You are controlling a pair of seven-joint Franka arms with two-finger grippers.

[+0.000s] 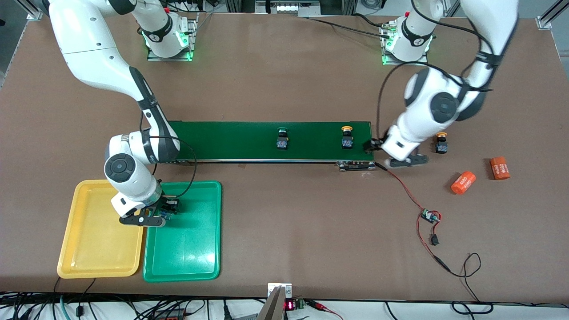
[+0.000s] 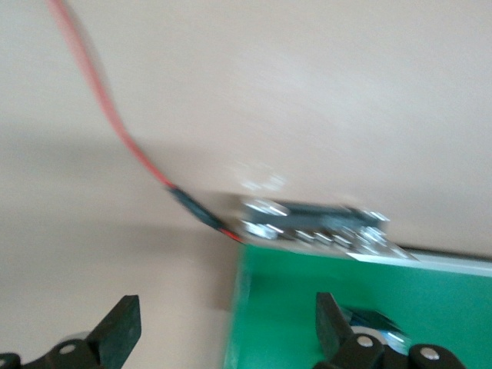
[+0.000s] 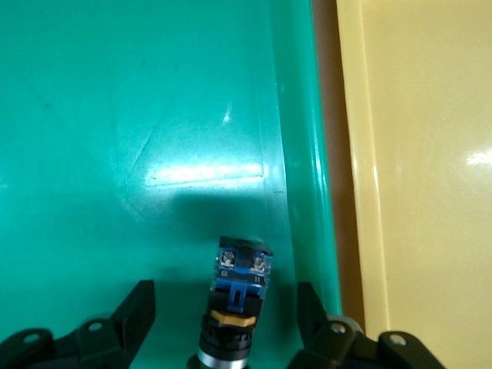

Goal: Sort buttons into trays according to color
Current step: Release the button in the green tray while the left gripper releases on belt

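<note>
Black fingers of my right gripper [image 3: 223,315] stand spread around a button [image 3: 237,296] lying in the green tray [image 1: 195,262], not clamping it; the yellow tray [image 1: 89,249] lies alongside. My left gripper [image 2: 227,330] is wide open and empty over the belt's [image 1: 249,140] end. Two buttons [image 1: 282,138] [image 1: 347,138] sit on the belt, another [image 1: 441,143] on the table.

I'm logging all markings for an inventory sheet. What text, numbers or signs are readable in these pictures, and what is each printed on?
"4680" on the orange cylinder nearer the front camera.
"4680" on the other orange cylinder, toward the left arm's end of the table.
Red digits on the small display at the table's front edge: too small to read.
Marks on the robot bases: unreadable.
</note>
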